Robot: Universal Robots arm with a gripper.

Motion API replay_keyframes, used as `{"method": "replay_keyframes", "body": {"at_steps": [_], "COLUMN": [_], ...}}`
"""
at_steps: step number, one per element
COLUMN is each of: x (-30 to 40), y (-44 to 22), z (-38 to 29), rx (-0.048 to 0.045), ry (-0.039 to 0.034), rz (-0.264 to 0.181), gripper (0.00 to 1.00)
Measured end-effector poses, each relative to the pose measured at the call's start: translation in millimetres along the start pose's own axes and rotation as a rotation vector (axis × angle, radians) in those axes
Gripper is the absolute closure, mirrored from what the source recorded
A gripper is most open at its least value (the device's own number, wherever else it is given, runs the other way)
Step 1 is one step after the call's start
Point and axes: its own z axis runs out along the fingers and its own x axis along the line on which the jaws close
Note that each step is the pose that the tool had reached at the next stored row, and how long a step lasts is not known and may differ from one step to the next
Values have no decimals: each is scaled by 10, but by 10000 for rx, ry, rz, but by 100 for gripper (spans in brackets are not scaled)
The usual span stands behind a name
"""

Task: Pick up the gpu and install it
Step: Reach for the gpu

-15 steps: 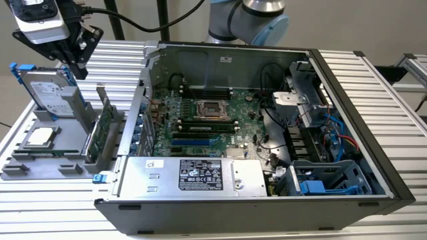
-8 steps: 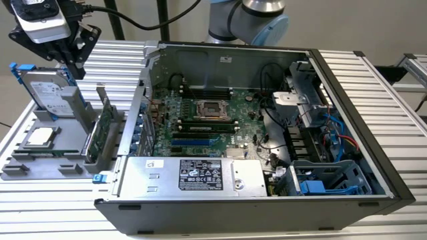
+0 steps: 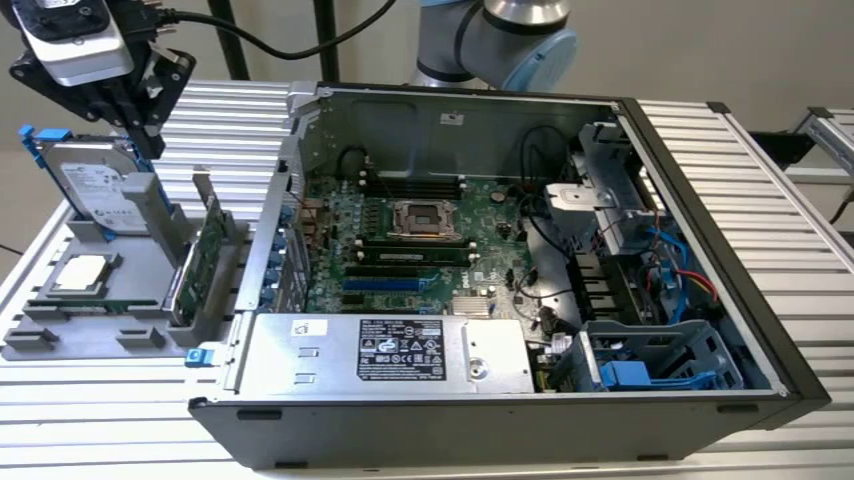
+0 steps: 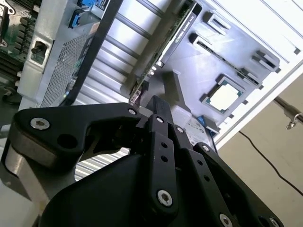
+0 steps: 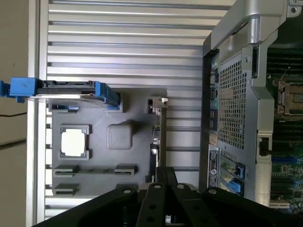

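The gpu (image 3: pixel 200 262) stands on its edge in a slot of the grey holder (image 3: pixel 74 338) at the exterior view's left, beside the open computer case (image 3: pixel 441 430). Both wrist views show it edge-on as a thin card (image 5: pixel 159 137) (image 4: pixel 173 42), with its silver bracket (image 5: pixel 156 103) at one end. My gripper (image 3: pixel 147 140) hangs high above the holder, over the gpu and apart from the hard drive. Its black fingers (image 5: pixel 165 172) (image 4: pixel 154 108) are shut with nothing between them.
A silver hard drive with blue clips (image 3: pixel 100 185) stands upright in the holder, and a square processor chip (image 3: pixel 80 272) lies flat near it. The case lies open with its motherboard (image 3: pixel 414 250) exposed. The power supply (image 3: pixel 387 350) fills its near side and a drive cage (image 3: pixel 654 365) sits at the right.
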Motion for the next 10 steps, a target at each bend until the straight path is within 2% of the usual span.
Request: {"method": "replay_keyframes", "body": {"at_steps": [10], "x": [3], "y": [0], "z": [0], "rx": [0], "ry": [-1], "rz": [0], "gripper": [100]}}
